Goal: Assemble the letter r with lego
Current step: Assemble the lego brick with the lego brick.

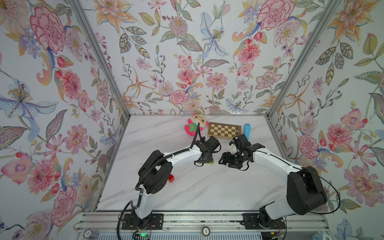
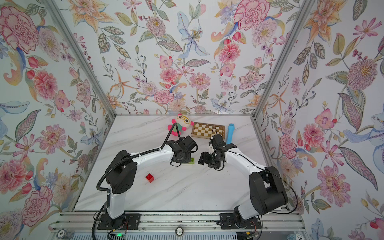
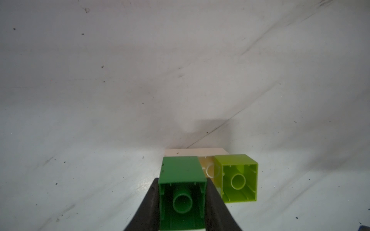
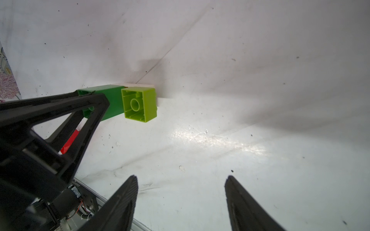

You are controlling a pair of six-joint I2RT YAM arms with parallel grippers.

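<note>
My left gripper (image 3: 182,181) is shut on the dark green brick (image 3: 180,170), one finger on each side, pointing down at the table. That brick and the lime brick (image 3: 238,178) sit side by side on the cream-white brick (image 3: 192,152), which rests on the table; both show their hollow undersides. In both top views only a lime edge (image 1: 211,162) (image 2: 192,160) shows under the left wrist. The red brick (image 1: 171,178) (image 2: 150,177) lies alone near the left arm's elbow. My right gripper (image 4: 181,178) (image 1: 223,160) is open and empty, just right of the joined bricks.
At the back of the marble table (image 1: 207,191) lie a pink plush toy (image 1: 196,124), a brown-and-cream chessboard (image 1: 224,130) and a blue tube-shaped object (image 1: 246,128). Flowered walls close in the left, right and back sides.
</note>
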